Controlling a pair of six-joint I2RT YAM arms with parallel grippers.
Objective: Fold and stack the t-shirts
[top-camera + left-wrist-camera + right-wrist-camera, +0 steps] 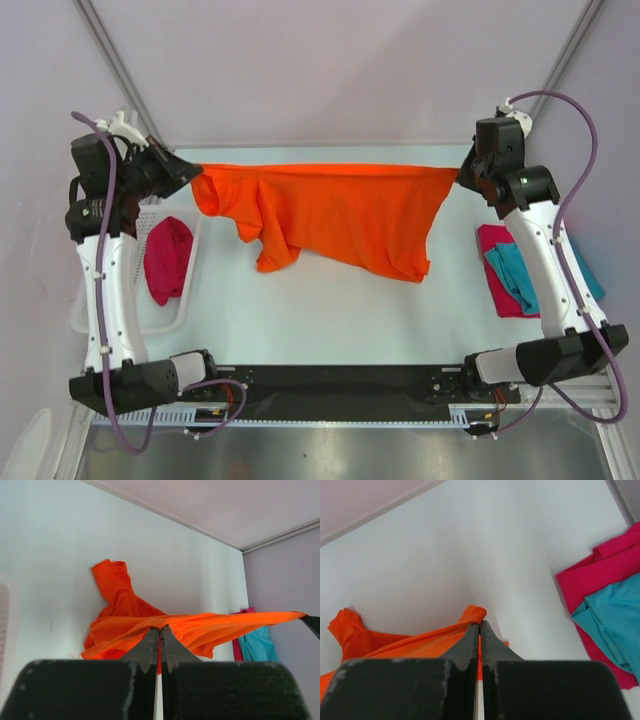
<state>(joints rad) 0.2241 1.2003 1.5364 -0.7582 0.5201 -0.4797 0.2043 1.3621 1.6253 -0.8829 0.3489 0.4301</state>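
The bright orange t-shirt (340, 210) hangs stretched above the table between my two grippers, its lower part draping down. My left gripper (192, 176) is shut on its left corner; the left wrist view shows the orange cloth (200, 625) pinched in the closed gripper (160, 629). My right gripper (463, 178) is shut on the right corner; the right wrist view shows orange cloth (410, 645) clamped in it (480, 625). A teal t-shirt (515, 272) lies on a crimson t-shirt (497, 250) at the table's right edge. Another crimson t-shirt (167, 258) lies in the basket.
A white mesh plastic basket (190, 300) stands at the left edge under my left arm. The folded stack at the right lies partly under my right arm. Walls close the table at the back and sides.
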